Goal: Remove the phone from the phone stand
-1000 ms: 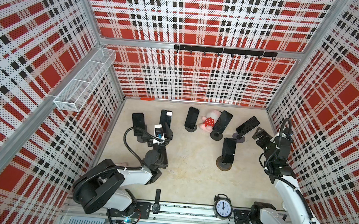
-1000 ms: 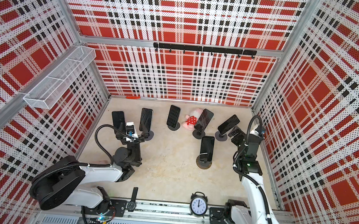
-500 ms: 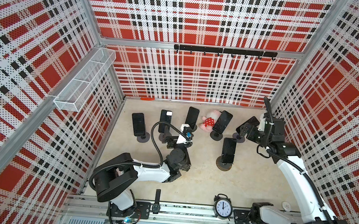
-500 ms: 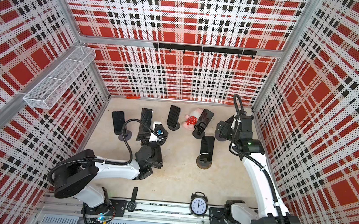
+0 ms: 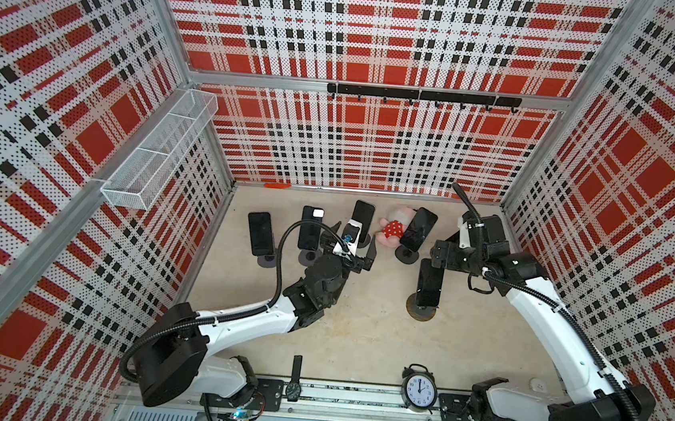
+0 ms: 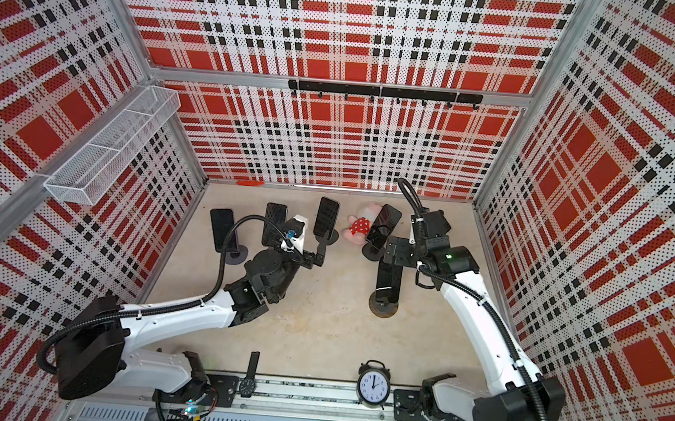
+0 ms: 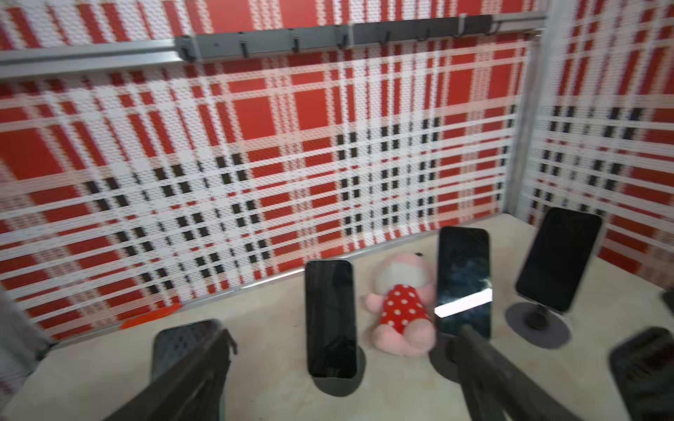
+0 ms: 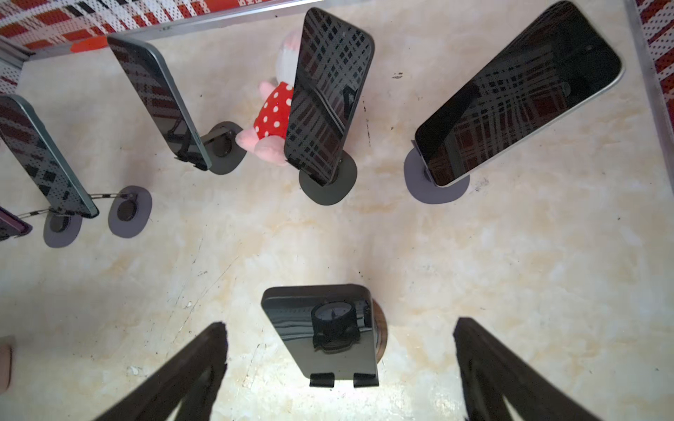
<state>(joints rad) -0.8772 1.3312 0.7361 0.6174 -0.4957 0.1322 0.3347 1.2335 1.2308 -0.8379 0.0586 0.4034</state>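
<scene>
Both top views: phone upright on its stand, at 3 o'clock of floor centre. The right gripper is over the phone's top edge, at its 12 o'clock; finger gap unreadable here. The left gripper is well apart at 9 o'clock, spread wide, empty.

Left wrist: fingers wide apart, nothing between them; doll ahead.

Right wrist: fingers spread wide on either side of the phone, not touching it. End phone shows here; the arm hides it in the top views.

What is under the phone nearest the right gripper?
Under the phone, part of a round stand base and two clips show; the stand's neck is covered by the phone.
</scene>
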